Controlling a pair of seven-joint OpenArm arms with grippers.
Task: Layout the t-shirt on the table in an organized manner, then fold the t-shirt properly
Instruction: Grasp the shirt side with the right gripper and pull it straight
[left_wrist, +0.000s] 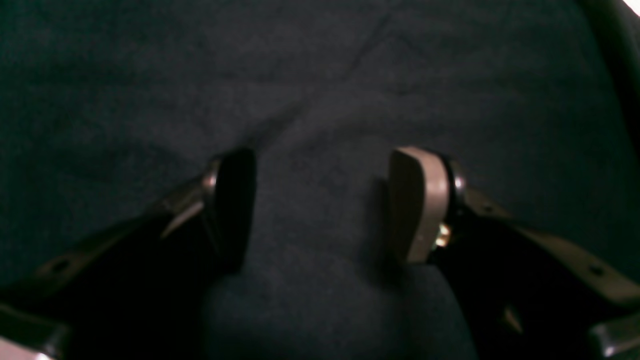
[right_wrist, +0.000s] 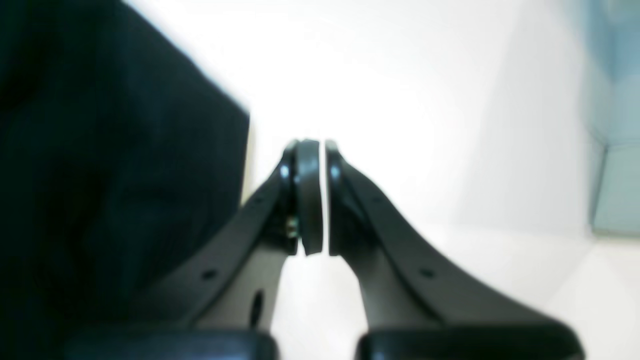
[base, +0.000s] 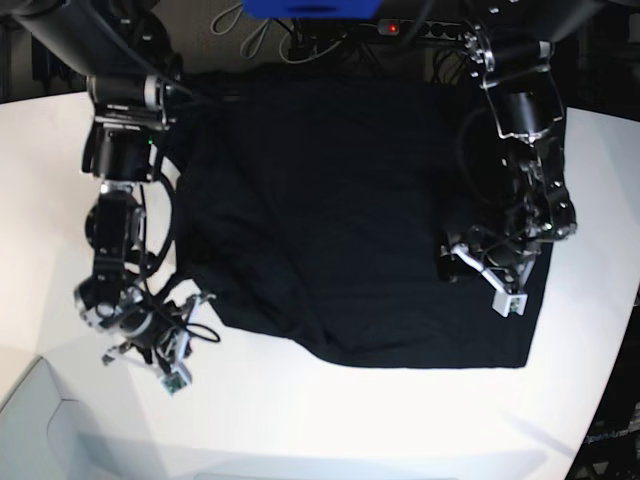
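Black cloth, the t-shirt lies spread on the white tabletop, long axis running from the far edge toward the camera. It looks soft, light and wrinkly; a hem corner seems the best hold. Left hand hovers released over it; right hand is clenched empty beside its edge.

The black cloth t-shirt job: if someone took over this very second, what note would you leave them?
Left gripper: open, jaws apart just over the plain black cloth t-shirt, holding nothing.
Right gripper: shut, empty, over bare white tabletop beside the shirt's edge.
Shirt lies spread mostly flat on the table, some wrinkles.
Done: laying out, roughly.
Left: smoothing, then all folding.
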